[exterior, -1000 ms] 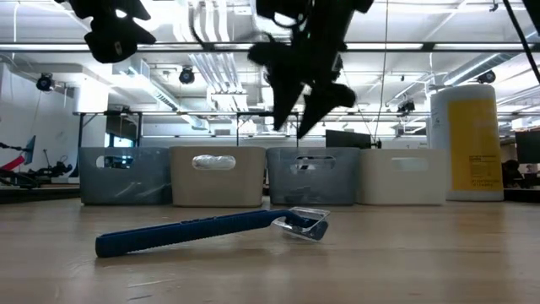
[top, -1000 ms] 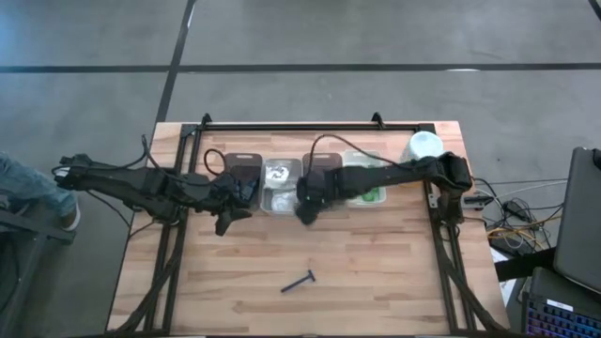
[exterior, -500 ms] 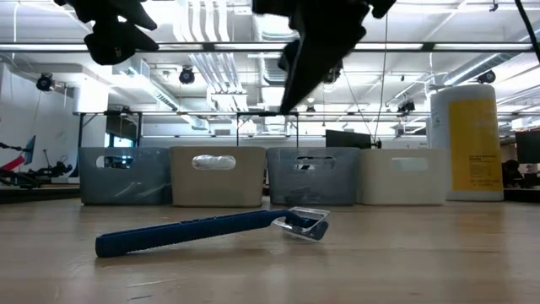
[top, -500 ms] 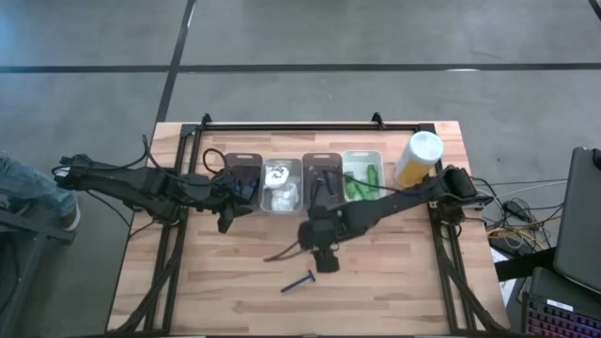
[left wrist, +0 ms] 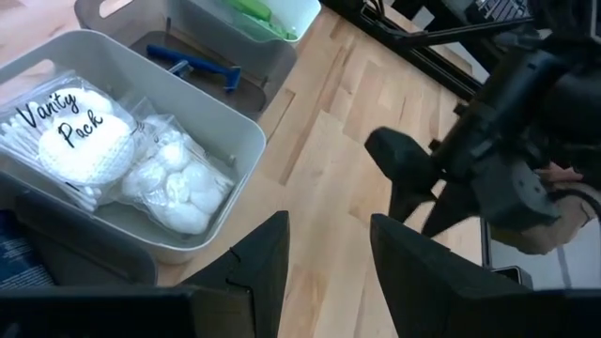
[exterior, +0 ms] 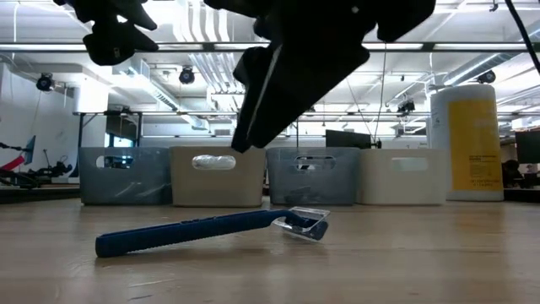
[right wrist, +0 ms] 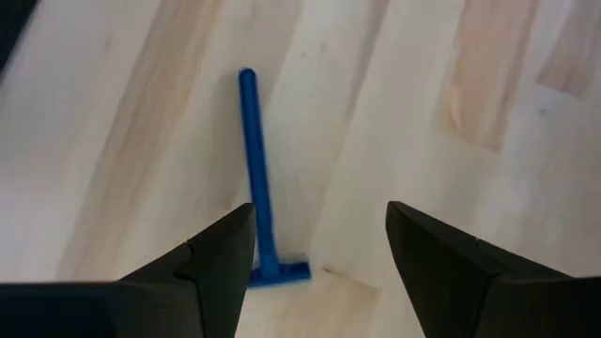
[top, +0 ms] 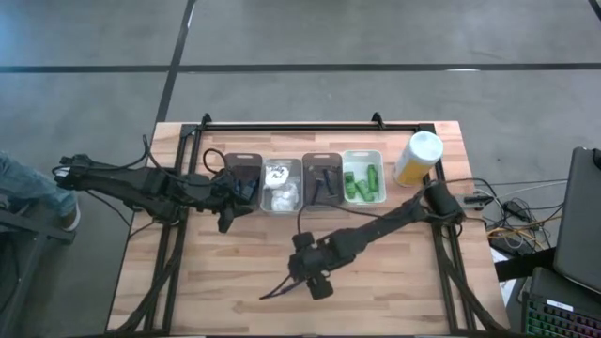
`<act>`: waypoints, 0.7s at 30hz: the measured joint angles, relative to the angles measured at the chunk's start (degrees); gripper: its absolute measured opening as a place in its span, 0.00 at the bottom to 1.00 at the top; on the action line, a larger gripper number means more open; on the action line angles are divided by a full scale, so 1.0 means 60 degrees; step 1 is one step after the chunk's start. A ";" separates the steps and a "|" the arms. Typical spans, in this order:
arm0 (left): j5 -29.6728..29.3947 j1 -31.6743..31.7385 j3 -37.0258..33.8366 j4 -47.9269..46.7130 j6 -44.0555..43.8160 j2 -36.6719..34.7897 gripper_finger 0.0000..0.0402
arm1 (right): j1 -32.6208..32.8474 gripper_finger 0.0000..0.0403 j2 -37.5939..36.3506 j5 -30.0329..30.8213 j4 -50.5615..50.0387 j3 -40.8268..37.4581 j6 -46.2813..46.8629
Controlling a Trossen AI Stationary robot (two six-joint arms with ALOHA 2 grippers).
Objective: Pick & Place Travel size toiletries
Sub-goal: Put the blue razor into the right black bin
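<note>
A blue razor [right wrist: 255, 178] lies flat on the wooden table, its head [right wrist: 277, 272] toward my right gripper. In the low view the razor [exterior: 211, 228] rests on its handle and head. My right gripper [right wrist: 319, 216] is open and hovers over it, one finger on each side of the head end, touching nothing. In the high view the right gripper [top: 315, 277] hides the razor. My left gripper [left wrist: 329, 235] is open and waits in the air in front of the bins [top: 225, 221]. More razors [left wrist: 202, 68], white packets [left wrist: 122, 160] and green bottles [top: 362, 180] lie in bins.
Four bins stand in a row at the table's far side: dark grey [top: 242, 161], light grey [top: 282, 164], dark grey [top: 322, 158], white [top: 362, 155]. A yellow canister with a white lid [top: 418, 158] stands right of them. Bare wood lies around the razor.
My right gripper has travelled from over the bins toward the table's near edge and come down, and it now hangs over the razor. The razor has stayed where it was.
</note>
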 joint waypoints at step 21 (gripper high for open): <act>0.0168 0.0000 0.0000 -0.0008 0.0438 0.0007 0.39 | 0.0753 0.58 0.0811 0.0478 0.0021 0.0296 0.0420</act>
